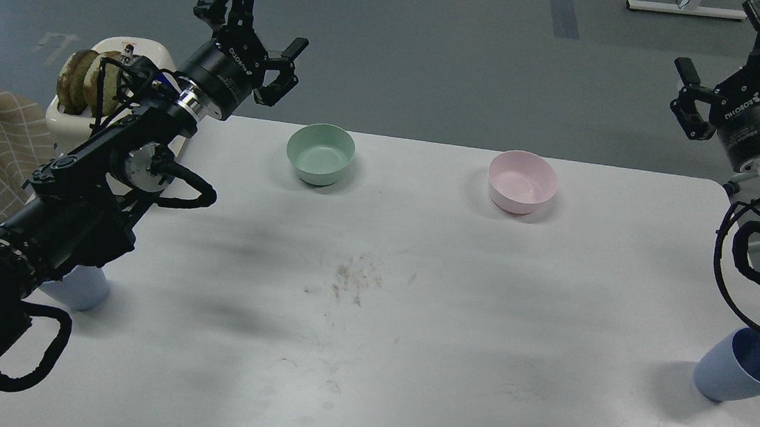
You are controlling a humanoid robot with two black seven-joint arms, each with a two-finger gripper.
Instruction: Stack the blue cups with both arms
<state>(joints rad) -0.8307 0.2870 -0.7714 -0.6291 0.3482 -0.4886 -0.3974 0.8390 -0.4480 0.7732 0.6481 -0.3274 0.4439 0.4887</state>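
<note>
Pre-grasp: both arms up, neither blue cup picked yet.

Your left gripper (269,25) is raised past the table's (364,379) far-left corner w/ fingers spread, holding nothing. Your right gripper (718,65) is high at far right, cut off by the frame edge; its fingers are spread. Left blue cup (77,285) sits near the table's left edge, mostly hidden under your left arm. Right blue cup (742,363) stands upright near the right edge, mouth open toward cam, below the right arm's cables. Green bowl (320,153) and pink bowl (522,181) at the back aren't part of this. Next, prob: bring each gripper down and back to its own-side cup, grip by the wall, then meet mid-table to nest.
</note>
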